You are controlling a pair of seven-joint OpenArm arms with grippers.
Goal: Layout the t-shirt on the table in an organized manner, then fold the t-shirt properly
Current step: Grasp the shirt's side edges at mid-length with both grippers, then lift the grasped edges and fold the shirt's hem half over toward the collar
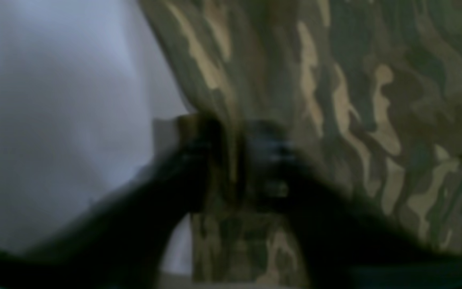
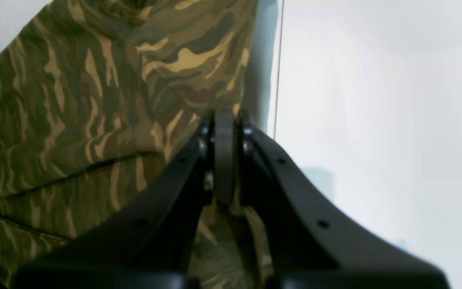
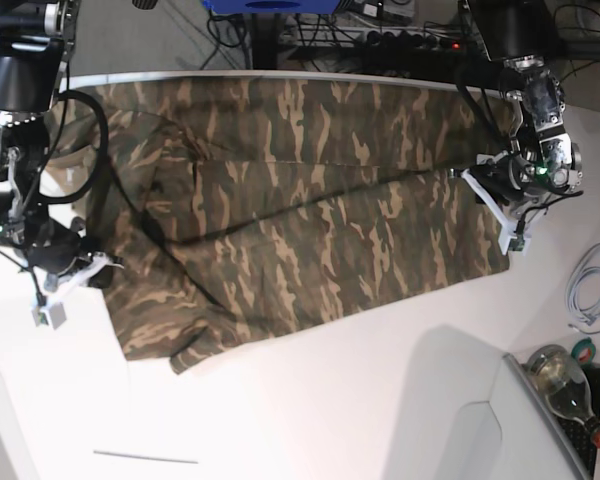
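The camouflage t-shirt (image 3: 300, 220) lies spread wide across the white table (image 3: 330, 400), with folds and a bunched part toward its left end. My left gripper (image 3: 483, 185) is at the shirt's right edge. In the blurred left wrist view it (image 1: 231, 148) is slightly open and opening around a pinch of the t-shirt (image 1: 355, 100), beside bare table (image 1: 54, 100). My right gripper (image 3: 98, 268) is at the shirt's left edge. In the right wrist view it (image 2: 225, 132) is shut on the t-shirt (image 2: 74, 100) at its edge, next to bare table (image 2: 375, 100).
A glass bottle (image 3: 565, 385) and a coiled cable (image 3: 590, 290) lie off the table's right side. Cables and a power strip (image 3: 400, 40) run behind the far edge. A thin seam line (image 2: 278, 60) crosses the tabletop. A short grey line (image 3: 145, 458) marks the near left.
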